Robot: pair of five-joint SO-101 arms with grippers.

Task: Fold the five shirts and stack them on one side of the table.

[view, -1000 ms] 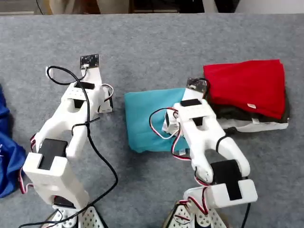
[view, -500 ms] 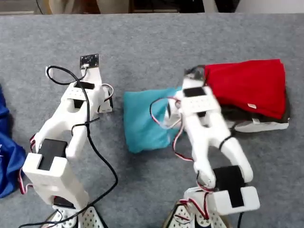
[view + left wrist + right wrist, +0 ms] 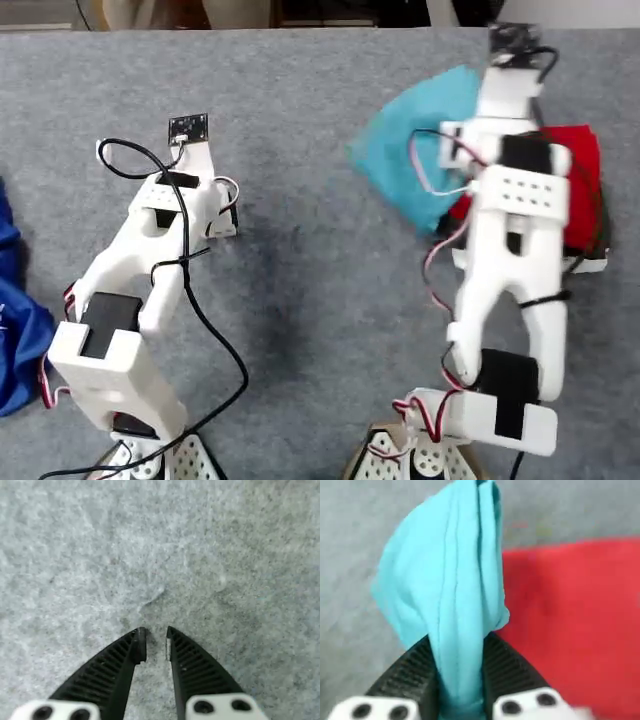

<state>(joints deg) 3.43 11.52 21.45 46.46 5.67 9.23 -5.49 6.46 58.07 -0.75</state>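
Observation:
My right gripper [image 3: 460,652] is shut on a teal shirt [image 3: 450,585], which hangs bunched between its fingers above the table. In the high view the teal shirt [image 3: 410,155] spreads out left of the raised right arm, at the left edge of the red shirt [image 3: 578,175]. The red shirt [image 3: 570,615] tops a folded stack at the table's right side. My left gripper [image 3: 156,642] rests low over bare grey table [image 3: 160,540], its jaws nearly together with nothing between them. In the high view my left gripper [image 3: 226,208] sits left of centre.
Under the red shirt lie a dark shirt and a white one [image 3: 585,264]. A crumpled dark blue shirt [image 3: 15,335] lies at the table's left edge. The grey table [image 3: 300,300] is bare between the two arms.
The right arm has lifted the teal shirt off the table's middle and swung it up and to the right, over the red stack. The left arm has not moved.

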